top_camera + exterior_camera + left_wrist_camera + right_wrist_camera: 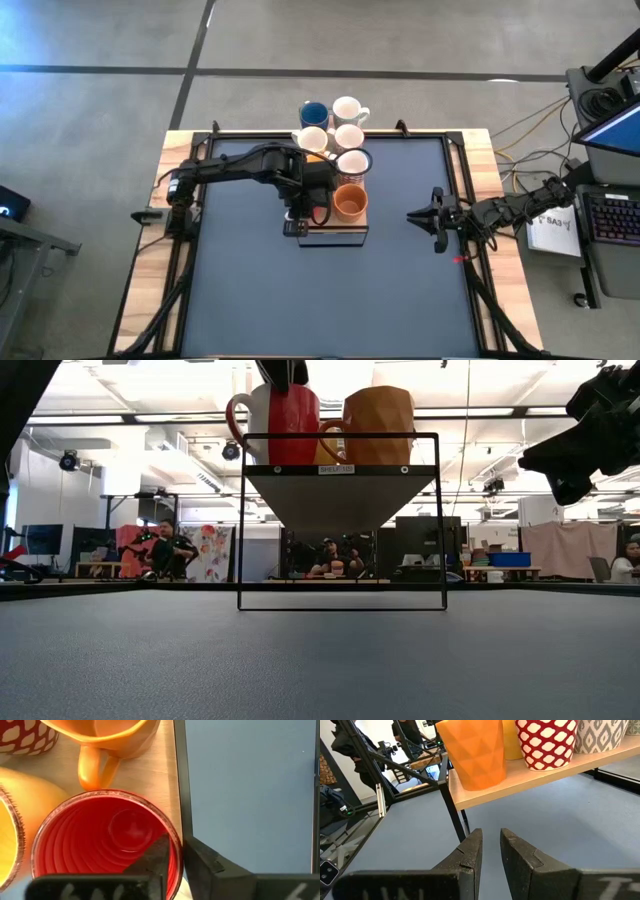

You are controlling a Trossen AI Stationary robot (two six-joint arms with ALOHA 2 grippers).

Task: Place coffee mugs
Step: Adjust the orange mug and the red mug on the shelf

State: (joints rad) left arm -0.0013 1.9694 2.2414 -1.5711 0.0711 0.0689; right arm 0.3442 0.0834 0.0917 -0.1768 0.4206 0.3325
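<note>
A red mug [100, 837] stands upright by its base at the near end of the light-wood board [150, 770], which lies on a black rack [340, 520]. My left gripper [176, 847] reaches down onto it from above and is shut on its rim. Beside the red mug [290, 425] stands an orange mug [380, 425]. Behind them on the board are a yellow mug [20, 815], a white mug with a dark pattern [353, 162] and more white mugs [348, 130]. My right gripper [491, 852] hovers open by the table's right side, touching nothing. My left gripper has the red mug's wall at the rim [176, 840], on the side next to the board's edge. One finger [152, 862] is inside the mug and the other [205, 865] outside. The fingers come from above, pointing down. The mug stands upright on the board.
A blue mug [314, 113] and a white one [348, 107] stand at the board's far end, beyond the table's edge. The blue-grey table top [250, 290] lies bare around the rack. Cables and a keyboard [610, 215] lie off the right side. People sit in the room behind [170, 550].
</note>
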